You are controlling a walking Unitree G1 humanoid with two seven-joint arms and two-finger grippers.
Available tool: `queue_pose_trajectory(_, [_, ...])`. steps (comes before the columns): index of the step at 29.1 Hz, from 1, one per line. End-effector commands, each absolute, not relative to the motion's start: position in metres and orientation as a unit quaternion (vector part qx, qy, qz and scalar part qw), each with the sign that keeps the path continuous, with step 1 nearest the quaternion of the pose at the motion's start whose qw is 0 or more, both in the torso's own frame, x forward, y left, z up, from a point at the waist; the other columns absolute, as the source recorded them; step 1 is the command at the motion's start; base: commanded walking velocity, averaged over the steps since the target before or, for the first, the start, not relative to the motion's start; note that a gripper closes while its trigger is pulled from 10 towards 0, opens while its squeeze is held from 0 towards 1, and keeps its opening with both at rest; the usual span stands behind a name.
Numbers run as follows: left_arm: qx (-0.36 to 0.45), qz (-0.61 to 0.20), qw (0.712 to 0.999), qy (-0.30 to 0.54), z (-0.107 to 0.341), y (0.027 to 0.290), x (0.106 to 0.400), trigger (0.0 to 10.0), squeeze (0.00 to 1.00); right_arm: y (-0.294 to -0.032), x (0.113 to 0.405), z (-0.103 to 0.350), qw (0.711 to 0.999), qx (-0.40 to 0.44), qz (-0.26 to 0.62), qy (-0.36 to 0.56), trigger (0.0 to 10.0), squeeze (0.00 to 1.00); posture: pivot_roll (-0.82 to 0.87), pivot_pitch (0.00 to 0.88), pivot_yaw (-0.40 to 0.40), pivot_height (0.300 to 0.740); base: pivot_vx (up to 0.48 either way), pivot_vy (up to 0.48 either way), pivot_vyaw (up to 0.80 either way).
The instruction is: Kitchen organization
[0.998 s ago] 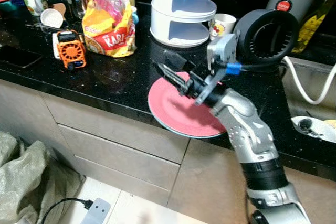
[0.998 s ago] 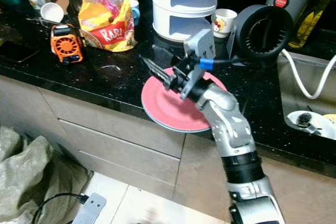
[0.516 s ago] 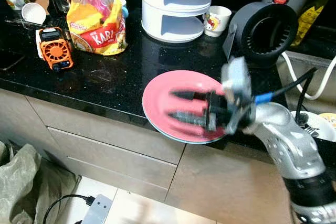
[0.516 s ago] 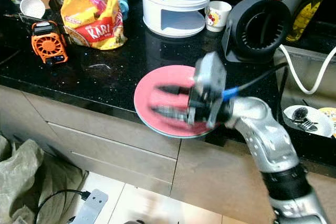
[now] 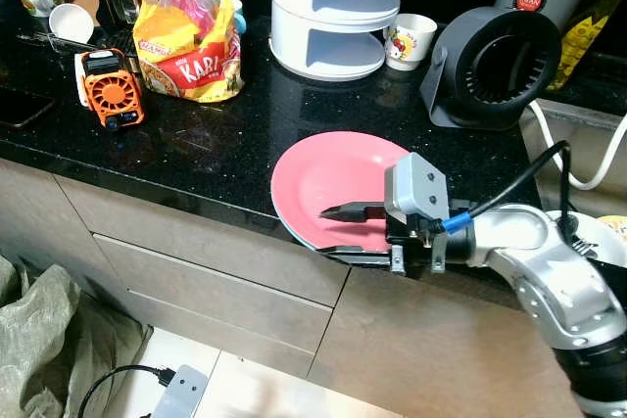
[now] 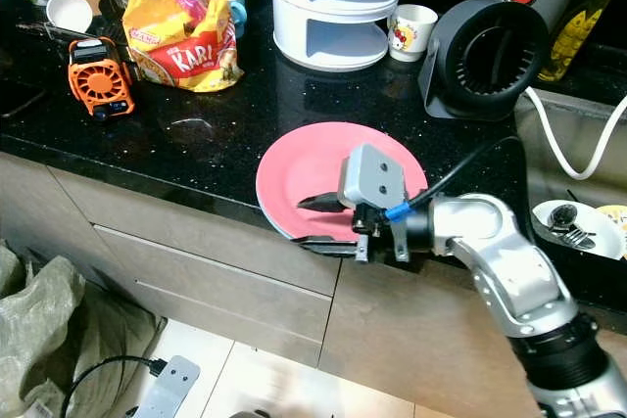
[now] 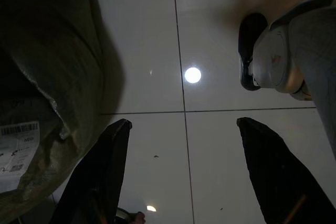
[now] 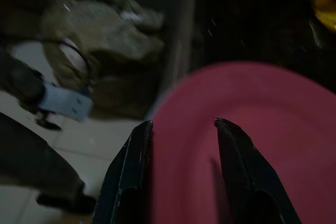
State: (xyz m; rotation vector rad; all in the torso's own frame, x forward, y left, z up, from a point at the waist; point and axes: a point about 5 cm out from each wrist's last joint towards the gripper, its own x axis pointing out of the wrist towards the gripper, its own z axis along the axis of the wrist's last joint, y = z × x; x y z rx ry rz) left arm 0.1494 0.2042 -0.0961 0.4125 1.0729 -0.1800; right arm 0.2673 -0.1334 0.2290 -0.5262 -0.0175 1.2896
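here right gripper [image 5: 338, 230] spread astride rim of bare pink plate [image 5: 323, 175] overhanging counter [image 5: 216, 144] edge

Glossy stone, smooth plastic and soft cloth

The counter [image 5: 225, 144] is black polished stone with small sparkles, and the pink plate [image 5: 323, 178] looks smooth with a light shine. The snack bag [image 5: 191, 41] is crinkled shiny plastic film, the white tiered rack [image 5: 328, 22] is smooth plastic. The drawer fronts [image 5: 196, 261] look matt. The floor tiles [image 7: 173, 145] are glossy and reflect lamps; the sack [image 5: 44, 340] is rough cloth.
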Motion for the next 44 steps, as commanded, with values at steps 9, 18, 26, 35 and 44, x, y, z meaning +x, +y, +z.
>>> queue_pose_trajectory(9, [0.197, -0.094, 0.829, 0.515, -0.098, 0.202, 0.145, 10.0, 0.0, -0.142, 0.264, 0.226, 0.764, -0.292, 0.575, 0.025, 10.0, 0.0, 0.08, 0.064, -0.055, 0.74, 0.0, 0.0, 0.0])
queue_pose_trajectory(18, [0.196, -0.094, 0.829, 0.515, -0.099, 0.201, 0.145, 10.0, 0.0, -0.141, 0.258, 0.241, 0.756, -0.266, 0.598, -0.01, 10.0, 0.0, 0.08, 0.055, -0.064, 0.74, 0.0, 0.0, 0.0])
queue_pose_trajectory(26, [0.195, -0.094, 0.83, 0.514, -0.098, 0.2, 0.145, 10.0, 0.0, -0.137, 0.251, 0.237, 0.738, -0.269, 0.619, 0.004, 10.0, 0.0, 0.08, 0.057, -0.064, 0.74, 0.0, 0.0, 0.0])
queue_pose_trajectory(35, [0.193, -0.093, 0.83, 0.515, -0.099, 0.2, 0.145, 10.0, 0.0, -0.139, 0.255, 0.233, 0.747, -0.287, 0.6, 0.017, 10.0, 0.0, 0.08, 0.065, -0.061, 0.74, 0.0, 0.0, 0.0])
queue_pose_trajectory(44, [0.192, -0.093, 0.83, 0.516, -0.099, 0.2, 0.144, 10.0, 0.0, -0.147, 0.263, 0.227, 0.754, -0.334, 0.563, 0.047, 10.0, 0.0, 0.08, 0.067, -0.058, 0.74, 0.0, 0.0, 0.0])
